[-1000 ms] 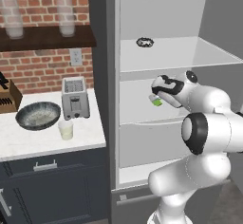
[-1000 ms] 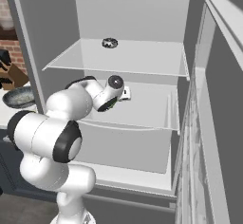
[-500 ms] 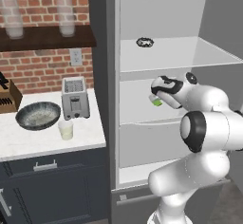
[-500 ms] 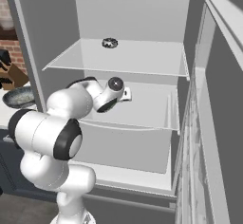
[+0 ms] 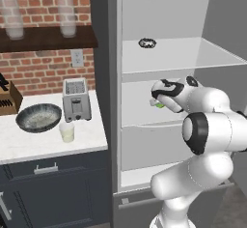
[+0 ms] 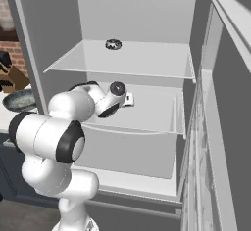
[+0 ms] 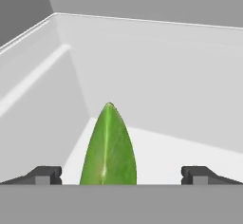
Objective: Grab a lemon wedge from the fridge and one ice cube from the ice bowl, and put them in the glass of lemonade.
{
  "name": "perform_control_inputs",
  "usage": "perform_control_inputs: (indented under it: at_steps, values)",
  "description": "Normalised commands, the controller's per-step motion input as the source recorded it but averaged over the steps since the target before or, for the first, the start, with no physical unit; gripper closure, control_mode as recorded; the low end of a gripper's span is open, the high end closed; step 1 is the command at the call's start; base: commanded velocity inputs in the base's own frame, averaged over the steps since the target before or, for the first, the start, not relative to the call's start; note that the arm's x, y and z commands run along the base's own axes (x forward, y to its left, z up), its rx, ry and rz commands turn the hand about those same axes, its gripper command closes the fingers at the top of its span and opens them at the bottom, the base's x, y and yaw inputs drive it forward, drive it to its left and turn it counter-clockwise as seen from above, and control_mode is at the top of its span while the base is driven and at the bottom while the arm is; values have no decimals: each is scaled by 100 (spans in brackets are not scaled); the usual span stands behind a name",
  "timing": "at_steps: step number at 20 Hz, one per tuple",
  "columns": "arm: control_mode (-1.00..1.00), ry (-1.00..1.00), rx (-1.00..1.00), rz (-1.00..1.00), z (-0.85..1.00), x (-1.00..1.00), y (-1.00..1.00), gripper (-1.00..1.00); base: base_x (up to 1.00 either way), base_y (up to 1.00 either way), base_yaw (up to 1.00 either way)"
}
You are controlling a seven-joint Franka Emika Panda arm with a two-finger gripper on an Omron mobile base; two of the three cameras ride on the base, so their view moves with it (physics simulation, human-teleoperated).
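Gripper jaws spread wide, straddling the lemon wedge on the fridge middle shelf; not yet gripped. Wedge: glossy green, pointed, smooth. Shelves flat, clear glass. Farther off on the speckled counter, the glass of lemonade and shallow ice bowl look untouched; whole task remains.

lemon wedge: glossy green rind | fridge: smooth matt grey walls | counter: pale speckled stone | ice bowl: dull dark metal
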Motion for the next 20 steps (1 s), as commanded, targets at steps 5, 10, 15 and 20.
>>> perform_control_inputs:
  at_steps: [5, 10, 15, 20]
  values:
    - [-100, 0, 0, 0, -27, 17, 20, -100, 0, 0, 0]
    - [-100, 0, 0, 0, -20, 15, 10, -100, 0, 0, 0]
    - [-100, 2, 0, -2, -13, -2, 0, -100, 0, 0, 0]
    - [-100, 0, 0, -2, -3, -5, 0, -100, 0, 0, 0]
